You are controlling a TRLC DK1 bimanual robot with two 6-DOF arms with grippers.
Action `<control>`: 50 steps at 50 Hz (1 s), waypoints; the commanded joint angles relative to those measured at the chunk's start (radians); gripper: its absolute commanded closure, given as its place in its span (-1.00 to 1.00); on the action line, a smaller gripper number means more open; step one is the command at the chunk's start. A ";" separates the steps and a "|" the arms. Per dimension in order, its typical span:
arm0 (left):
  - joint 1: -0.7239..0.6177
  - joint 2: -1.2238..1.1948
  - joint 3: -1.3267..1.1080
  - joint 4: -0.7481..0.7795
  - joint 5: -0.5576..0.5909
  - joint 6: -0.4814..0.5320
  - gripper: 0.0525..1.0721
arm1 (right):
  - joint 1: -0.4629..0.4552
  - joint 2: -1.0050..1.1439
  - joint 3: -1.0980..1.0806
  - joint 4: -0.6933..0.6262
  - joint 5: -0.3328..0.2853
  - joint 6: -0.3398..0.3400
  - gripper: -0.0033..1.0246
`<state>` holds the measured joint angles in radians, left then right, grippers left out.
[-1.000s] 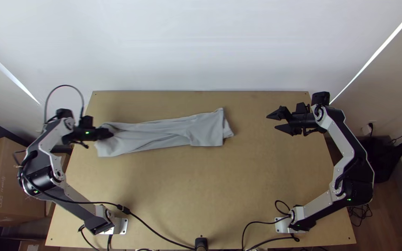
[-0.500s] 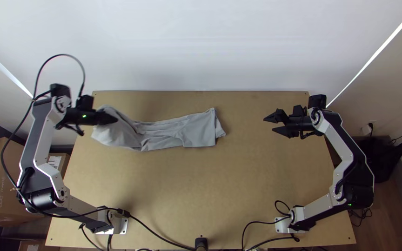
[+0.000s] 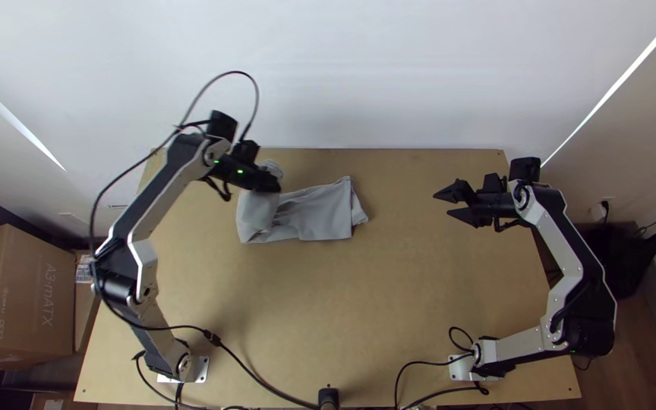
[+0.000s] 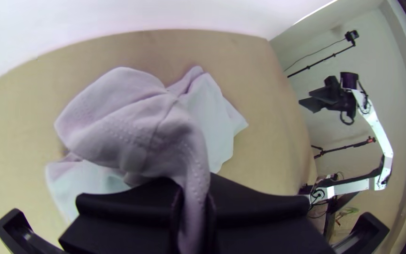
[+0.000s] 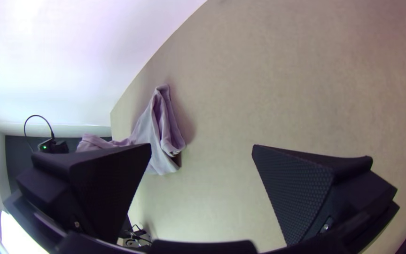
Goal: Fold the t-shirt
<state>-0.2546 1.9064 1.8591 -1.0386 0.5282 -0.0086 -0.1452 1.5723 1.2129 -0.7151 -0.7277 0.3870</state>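
In the top view my left gripper [image 3: 271, 182] holds up the left end of the grey t-shirt [image 3: 320, 212], whose strip lies toward the right with its left part lifted and folded over. The left wrist view shows my left gripper [image 4: 193, 202] shut on a bunched edge of the t-shirt [image 4: 151, 127], and the cloth hangs over the rest on the table. My right gripper [image 3: 449, 203] is open above the table's right part, well apart from the cloth. In the right wrist view, nothing is between the fingers of my right gripper [image 5: 202, 150]; the t-shirt [image 5: 158, 127] lies beyond them.
The light wooden table [image 3: 389, 319] has bare surface in front of the cloth and to its right. A white wall [image 3: 328, 76] stands behind its far edge. Cardboard boxes [image 3: 47, 296] are on the left, and a black cable [image 3: 260, 376] crosses the near edge.
My left gripper has moved right and farther up the picture, bringing the t-shirt's left end over toward the right end, so the strip is shorter. The right arm has barely shifted.
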 commanded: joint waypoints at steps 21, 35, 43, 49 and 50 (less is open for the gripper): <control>-0.245 0.388 0.394 0.038 -0.094 -0.165 0.95 | 0.081 -0.136 -0.177 0.052 0.080 0.056 -0.93; -0.331 0.384 0.408 0.339 -0.171 -0.317 -0.91 | 0.174 -0.172 -0.266 0.111 0.129 0.093 -0.93; -0.328 0.299 0.408 0.443 -0.177 -0.357 -0.91 | 0.269 -0.147 -0.288 0.175 0.178 0.110 -0.93; -0.276 0.227 0.402 0.430 -0.180 -0.344 -0.91 | 0.309 -0.097 -0.227 0.203 0.182 0.107 -0.93; -0.264 0.210 0.399 0.425 -0.180 -0.343 -0.91 | 0.314 -0.086 -0.214 0.204 0.182 0.105 -0.93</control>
<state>-0.5743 2.2230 2.2349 -0.6113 0.3538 -0.3340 0.1452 1.4357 0.9489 -0.5320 -0.5564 0.4721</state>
